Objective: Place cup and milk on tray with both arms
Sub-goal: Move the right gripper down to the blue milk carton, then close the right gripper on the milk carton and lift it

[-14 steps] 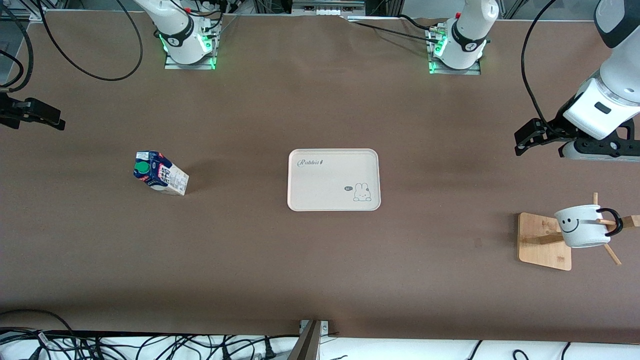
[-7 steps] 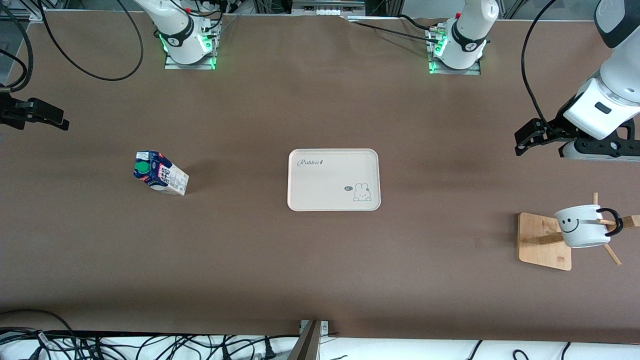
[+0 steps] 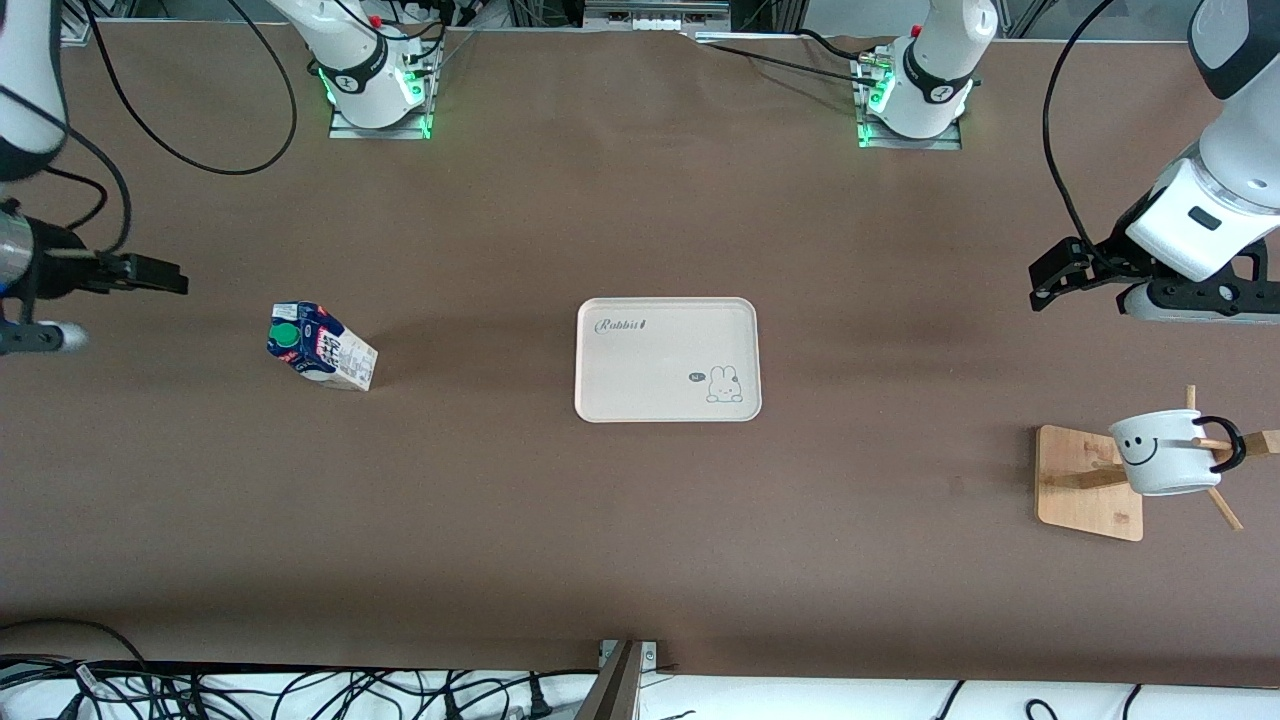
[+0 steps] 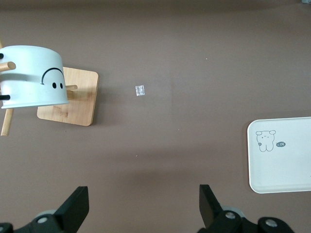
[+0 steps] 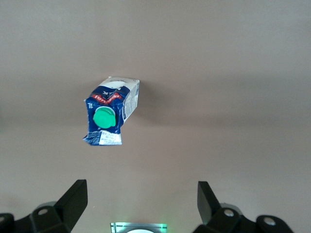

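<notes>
Nearest the front camera, the cup (image 3: 1163, 453), a white mug with a black smile and black handle, is hanging on the pegs of a wooden stand (image 3: 1088, 483) at the left arm's end of the counter (image 3: 640, 540). Slightly farther, the cream tray (image 3: 667, 359) is lying bare mid-counter, with the blue-and-white, green-capped milk (image 3: 318, 345) standing toward the right arm's end, so both placements are, I judge, not yet done. Farthest, the left gripper (image 3: 1052, 274) and the right gripper (image 3: 150, 277) are hovering over bare counter near the stand and the milk, jaws spread wide, holding nothing.
</notes>
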{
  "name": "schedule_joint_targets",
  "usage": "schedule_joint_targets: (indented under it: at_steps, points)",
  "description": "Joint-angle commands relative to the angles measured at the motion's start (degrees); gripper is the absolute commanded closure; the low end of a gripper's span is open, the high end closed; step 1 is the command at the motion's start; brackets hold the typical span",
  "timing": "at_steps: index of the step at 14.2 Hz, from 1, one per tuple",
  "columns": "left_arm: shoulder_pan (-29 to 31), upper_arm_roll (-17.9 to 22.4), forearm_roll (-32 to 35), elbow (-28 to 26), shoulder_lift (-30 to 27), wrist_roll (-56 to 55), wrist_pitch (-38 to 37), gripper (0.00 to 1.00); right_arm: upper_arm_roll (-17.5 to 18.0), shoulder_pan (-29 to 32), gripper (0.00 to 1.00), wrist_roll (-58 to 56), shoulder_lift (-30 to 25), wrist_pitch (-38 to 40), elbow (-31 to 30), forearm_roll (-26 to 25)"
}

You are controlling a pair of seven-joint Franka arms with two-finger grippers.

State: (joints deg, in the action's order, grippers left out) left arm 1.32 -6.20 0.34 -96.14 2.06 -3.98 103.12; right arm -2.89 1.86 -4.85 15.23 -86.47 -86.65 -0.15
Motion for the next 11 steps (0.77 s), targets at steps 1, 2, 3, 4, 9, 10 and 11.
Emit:
schedule_joint_targets:
  at_steps: [1,2,3,4,9,10,11]
  points:
    - [0.4,-0.1,0.2,-1.1,-1.0,0.0,-0.5,0.0,0.1,0.1,0.0,-0.5,4.3,-0.1,1.6,0.9]
    - [0.4,-0.1,0.3,-1.3,-1.1,-0.1,-0.5,0.0,0.1,0.1,0.0,-0.5,5.4,-1.1,1.5,1.4]
    - [0.4,-0.1,0.3,-1.8,-1.1,0.0,-0.5,0.0,0.2,-0.1,0.0,-0.4,6.2,-2.2,1.5,2.6]
    - [0.4,-0.1,0.4,-1.8,-1.2,-0.1,-0.5,0.0,0.2,-0.6,0.0,-0.3,6.7,-2.7,1.3,4.4]
    - [0.4,-0.1,0.6,-1.9,-1.3,-0.1,-0.3,0.0,0.2,-2.7,0.0,1.8,6.9,-7.6,-1.1,4.9]
    - [0.4,-0.1,0.6,-1.9,-1.2,-0.1,-0.3,0.0,0.2,-3.0,0.0,2.8,6.7,-8.1,-1.8,5.0]
    - [0.4,-0.1,0.7,-1.9,-1.2,-0.1,-0.3,0.0,0.2,-3.3,0.0,3.2,6.7,-8.4,-2.0,5.0]
